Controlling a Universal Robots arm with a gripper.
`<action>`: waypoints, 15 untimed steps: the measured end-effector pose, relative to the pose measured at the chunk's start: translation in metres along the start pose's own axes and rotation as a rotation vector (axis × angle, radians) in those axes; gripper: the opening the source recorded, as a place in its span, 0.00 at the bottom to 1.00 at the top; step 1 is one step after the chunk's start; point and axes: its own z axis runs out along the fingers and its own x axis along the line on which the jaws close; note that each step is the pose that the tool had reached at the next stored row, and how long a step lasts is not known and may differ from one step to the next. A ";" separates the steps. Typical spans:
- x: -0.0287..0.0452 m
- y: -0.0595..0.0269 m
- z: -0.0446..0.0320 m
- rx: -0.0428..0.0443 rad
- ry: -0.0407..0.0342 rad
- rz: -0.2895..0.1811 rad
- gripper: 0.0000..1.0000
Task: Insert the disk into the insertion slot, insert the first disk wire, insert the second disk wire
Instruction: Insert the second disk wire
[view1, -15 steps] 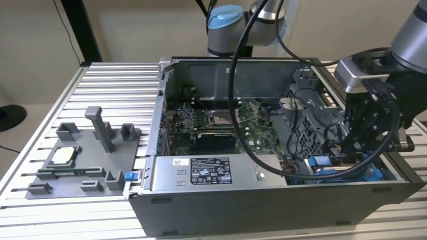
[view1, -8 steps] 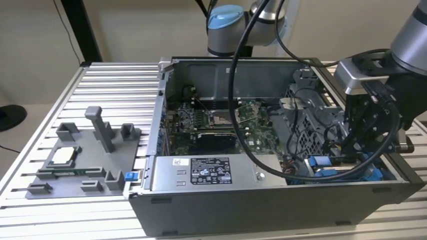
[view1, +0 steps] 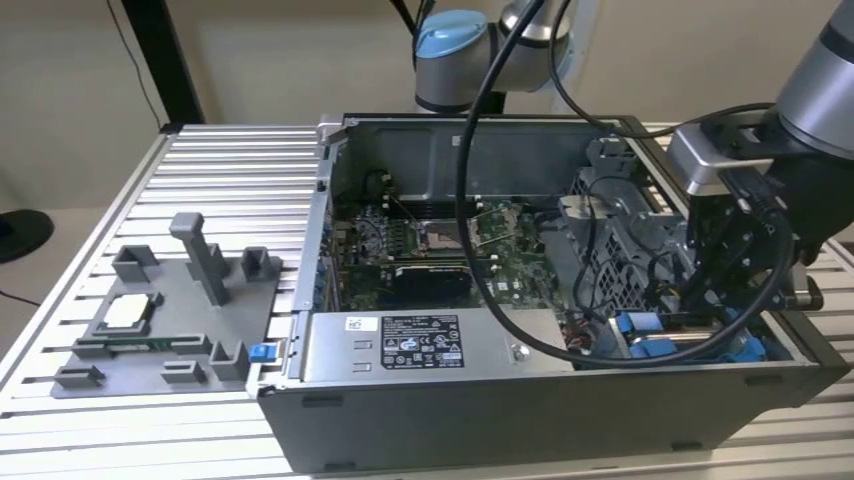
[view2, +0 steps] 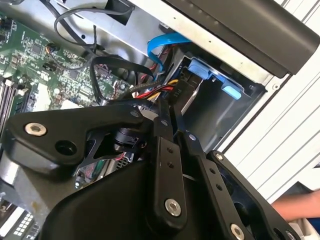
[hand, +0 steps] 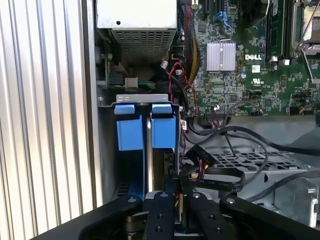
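I count one arm, one gripper (hand: 172, 192), one open PC case (view1: 534, 420) lying on the slatted table (view1: 200, 160). In the exterior view the arm hangs over the case's corner toward that view's right, near the front wall. Beside the case, toward that view's left, sits one grey fixture tray (view1: 160, 330) w/ several upright posts and a small chip-like part on it.

In the first wrist view I see two blue tabs (hand: 162, 125) side by side, on top of the insertion slot (hand: 142, 100), w/ a thin silver edge between them. That looks like the disk (hand: 148, 155) seated in the bay, but I can't be sure how deep it sits. One motherboard (hand: 250, 60), one silver heatsink, one power supply box (hand: 137, 20) w/ a perforated face.

Gripper: fingers (hand: 161, 215) drawn close together, tips right at a black connector (hand: 200, 157) w/ coloured wires; clenched on it or just touching, can't tell. In the second wrist view the tips sit against the same wire bundle, w/ one blue flat cable (view2: 162, 45) just beyond.

Room is tight: case wall just beside the bay on one side, perforated grey cage (hand: 260, 160) and looping black cables on the other. A person's hand (view2: 295, 207) shows near the table edge in the second wrist view.
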 end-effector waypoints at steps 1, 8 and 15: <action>0.0001 0.0000 0.0006 0.0000 0.0001 0.000 0.00; 0.0003 0.0002 0.0043 0.0000 0.0001 0.000 0.00; 0.0005 0.0005 0.0070 0.0003 -0.0001 0.000 0.00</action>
